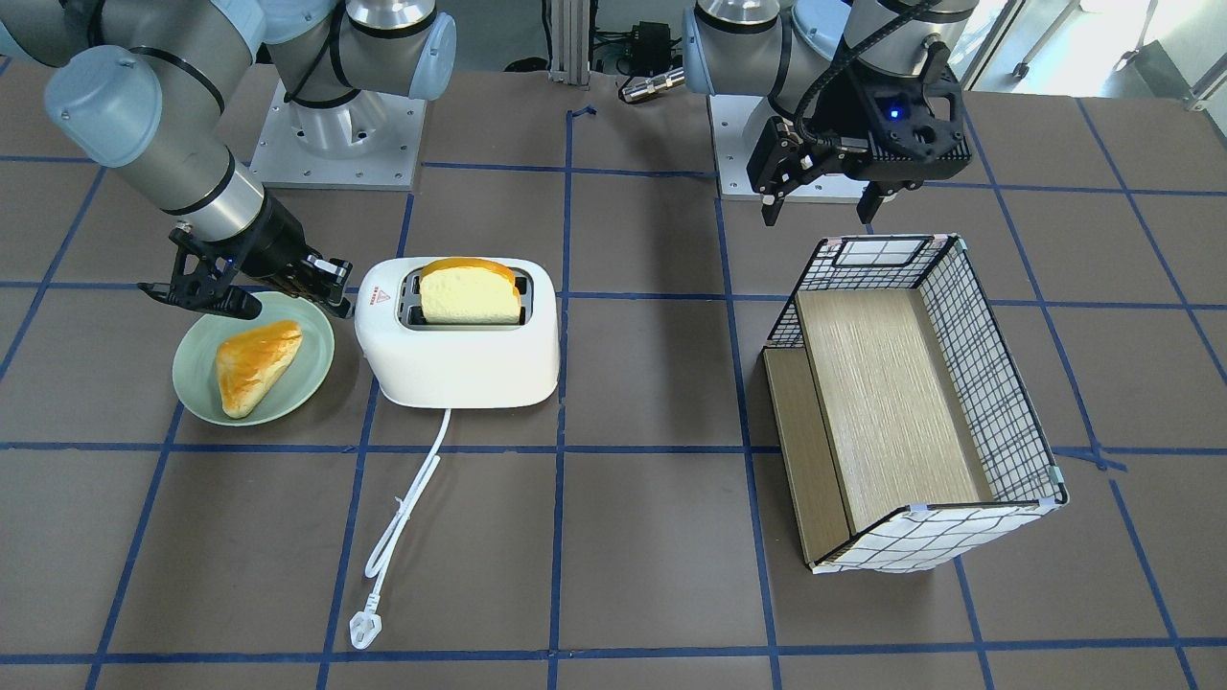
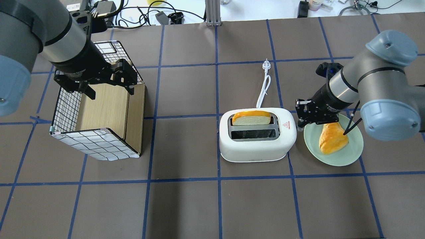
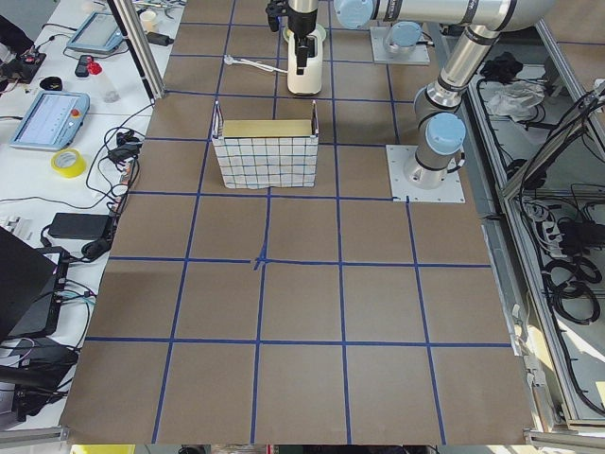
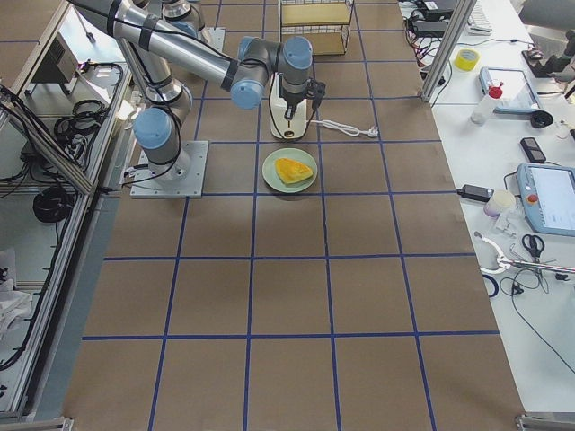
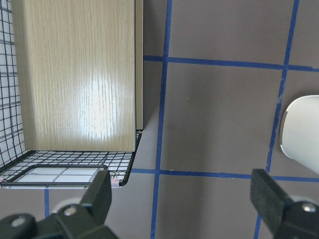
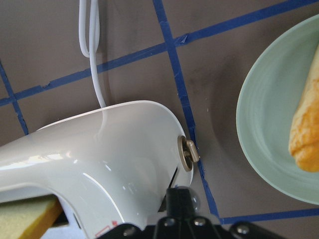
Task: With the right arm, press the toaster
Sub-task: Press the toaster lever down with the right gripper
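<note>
toaster (image 2: 257,147): 1, white rounded plastic, 2 slots
bread slice (image 2: 251,118): 1
my right gripper (image 6: 180,201): fingers together
my left gripper (image 5: 182,181): fingers apart

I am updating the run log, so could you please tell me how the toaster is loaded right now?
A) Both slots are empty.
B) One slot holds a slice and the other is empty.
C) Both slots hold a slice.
B: in the overhead view the toaster has a slice of bread standing in the slot farther from the robot, while the nearer slot is empty.
</note>
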{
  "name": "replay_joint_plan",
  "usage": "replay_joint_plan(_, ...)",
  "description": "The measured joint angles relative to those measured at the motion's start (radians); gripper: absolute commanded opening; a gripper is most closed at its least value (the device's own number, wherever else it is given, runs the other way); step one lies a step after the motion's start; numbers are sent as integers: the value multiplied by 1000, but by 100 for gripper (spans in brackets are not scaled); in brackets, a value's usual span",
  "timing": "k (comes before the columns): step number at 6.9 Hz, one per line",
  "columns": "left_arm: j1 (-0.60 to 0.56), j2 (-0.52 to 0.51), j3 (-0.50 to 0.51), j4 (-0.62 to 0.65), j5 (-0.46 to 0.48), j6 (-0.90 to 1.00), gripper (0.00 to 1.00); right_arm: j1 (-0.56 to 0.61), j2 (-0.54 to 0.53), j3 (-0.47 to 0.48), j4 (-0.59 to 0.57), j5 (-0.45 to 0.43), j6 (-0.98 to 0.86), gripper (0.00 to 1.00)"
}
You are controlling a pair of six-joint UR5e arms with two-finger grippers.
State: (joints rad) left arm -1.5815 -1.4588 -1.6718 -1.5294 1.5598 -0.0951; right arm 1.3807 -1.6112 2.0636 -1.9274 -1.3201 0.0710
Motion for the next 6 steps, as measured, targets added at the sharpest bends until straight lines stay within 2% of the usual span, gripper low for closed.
replay_joint_plan(6, 0, 0, 0, 0, 0, 0, 100, -16, 22, 4, 29, 1, -6, 0)
